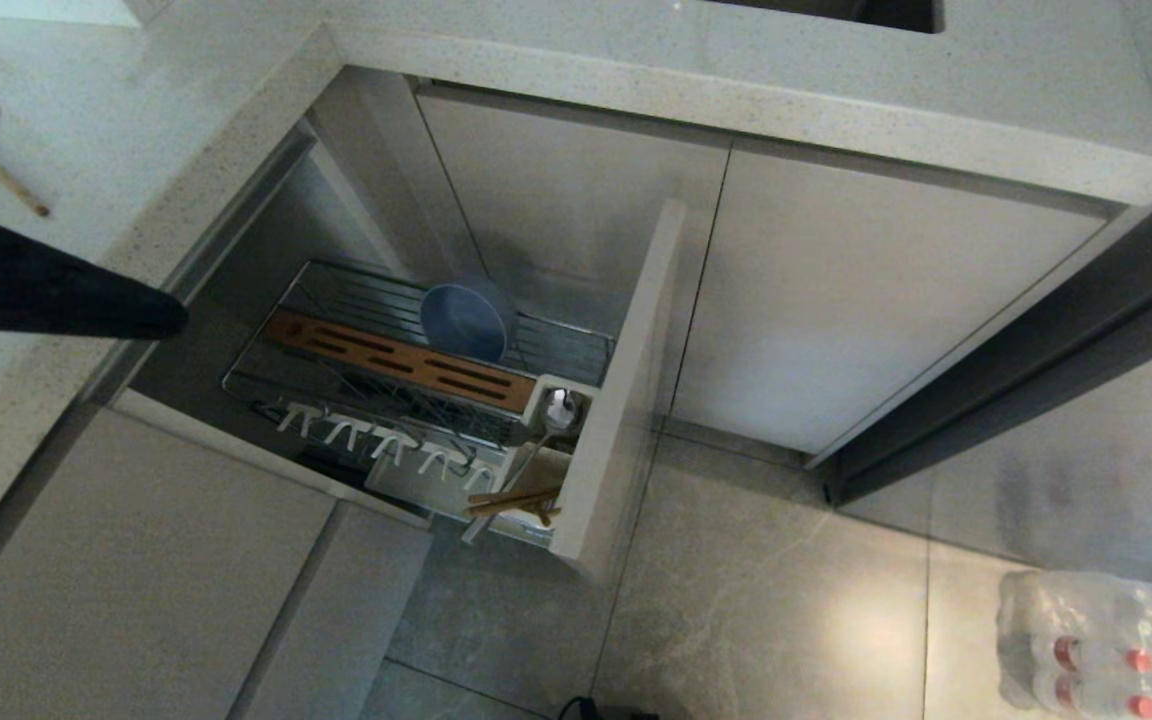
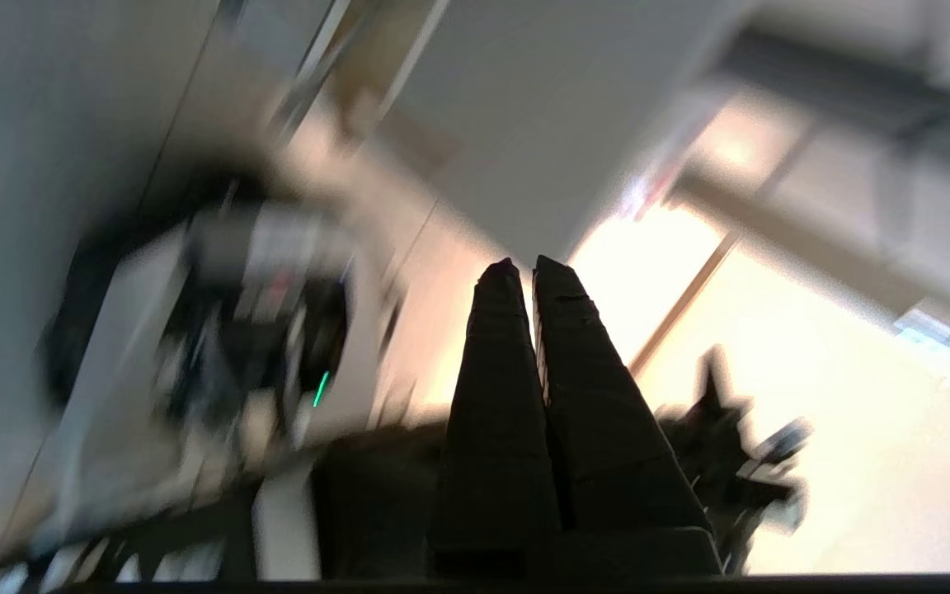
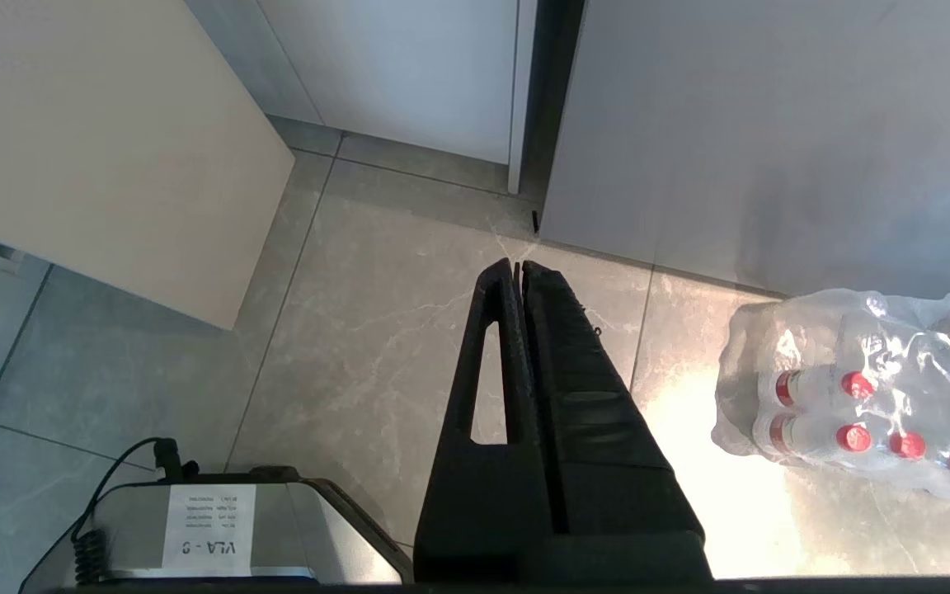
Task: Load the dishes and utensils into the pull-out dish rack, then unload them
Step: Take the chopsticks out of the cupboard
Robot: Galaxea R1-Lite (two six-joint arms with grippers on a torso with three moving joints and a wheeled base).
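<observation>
Bowl (image 1: 464,321) sitting on edge in pull-out dish rack (image 1: 576,350), centre frame; likely fragile, slippery, best gripped at rim. Chopsticks (image 1: 514,500) at 6 o'clock. Left pincer (image 1: 171,316) pressed together, empty, hovering at 9 o'clock over worktop (image 1: 86,120).

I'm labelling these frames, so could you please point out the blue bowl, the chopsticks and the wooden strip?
blue bowl (image 1: 464,322): head view, inner face.
chopsticks (image 1: 511,500): head view, mid-shafts.
wooden strip (image 1: 406,362): head view, slotted top.
</observation>
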